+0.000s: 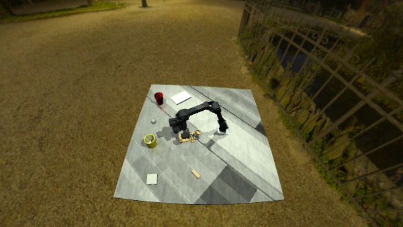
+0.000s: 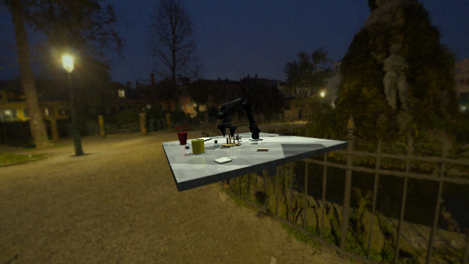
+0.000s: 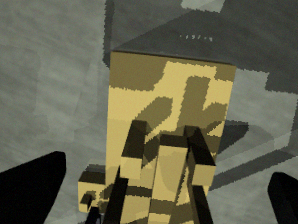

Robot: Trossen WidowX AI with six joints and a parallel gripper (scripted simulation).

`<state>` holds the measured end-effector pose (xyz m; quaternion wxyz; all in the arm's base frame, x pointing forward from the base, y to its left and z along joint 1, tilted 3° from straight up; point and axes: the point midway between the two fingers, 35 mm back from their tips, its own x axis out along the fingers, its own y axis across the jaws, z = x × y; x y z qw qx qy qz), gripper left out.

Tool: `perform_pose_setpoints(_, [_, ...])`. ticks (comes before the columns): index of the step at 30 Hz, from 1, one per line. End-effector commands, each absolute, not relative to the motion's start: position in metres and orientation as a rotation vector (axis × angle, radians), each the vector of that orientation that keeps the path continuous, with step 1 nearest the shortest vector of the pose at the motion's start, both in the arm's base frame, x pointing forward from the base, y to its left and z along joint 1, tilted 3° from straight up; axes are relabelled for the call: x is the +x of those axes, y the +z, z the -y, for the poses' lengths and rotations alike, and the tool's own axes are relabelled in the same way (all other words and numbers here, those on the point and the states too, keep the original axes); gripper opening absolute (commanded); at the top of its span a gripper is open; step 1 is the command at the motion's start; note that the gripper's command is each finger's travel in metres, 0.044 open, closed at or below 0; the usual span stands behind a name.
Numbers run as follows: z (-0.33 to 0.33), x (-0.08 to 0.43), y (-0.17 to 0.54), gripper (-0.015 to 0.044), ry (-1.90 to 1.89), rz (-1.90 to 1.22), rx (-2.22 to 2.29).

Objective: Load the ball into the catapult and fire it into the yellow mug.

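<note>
From the top, we see our catapult (image 1: 182, 140) (image 2: 231, 145) (image 3: 135, 90), the yellow mug (image 1: 150, 141) (image 2: 198, 147) well apart from it. In the exterior view, our gripper (image 2: 227, 134) (image 3: 169, 172) hovers over the catapult. At the wrist, we have it spread wide above the catapult, grasping nothing.

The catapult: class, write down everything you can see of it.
The catapult looks like pale wood: a flat rectangular base, two upright posts with a narrow beam between them, and a small block at one side. It stands on the table, base down, streaked with shadow. The open gripper hovers over it, fingers either side; no contact is clear.
</note>
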<state>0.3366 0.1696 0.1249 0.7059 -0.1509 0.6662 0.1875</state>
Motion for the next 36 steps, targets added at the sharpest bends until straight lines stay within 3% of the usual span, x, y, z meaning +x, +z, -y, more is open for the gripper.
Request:
perform_pose_setpoints(1, [-0.170, 0.337, 0.120, 0.0440, 0.411, -1.479, -0.333])
perform_pose_setpoints(32, [-0.172, 0.338, 0.074, 0.0440, 0.412, -1.479, -0.333])
perform_pose_setpoints(36, [-0.173, 0.339, 0.077, 0.0335, 0.418, -1.476, -0.334])
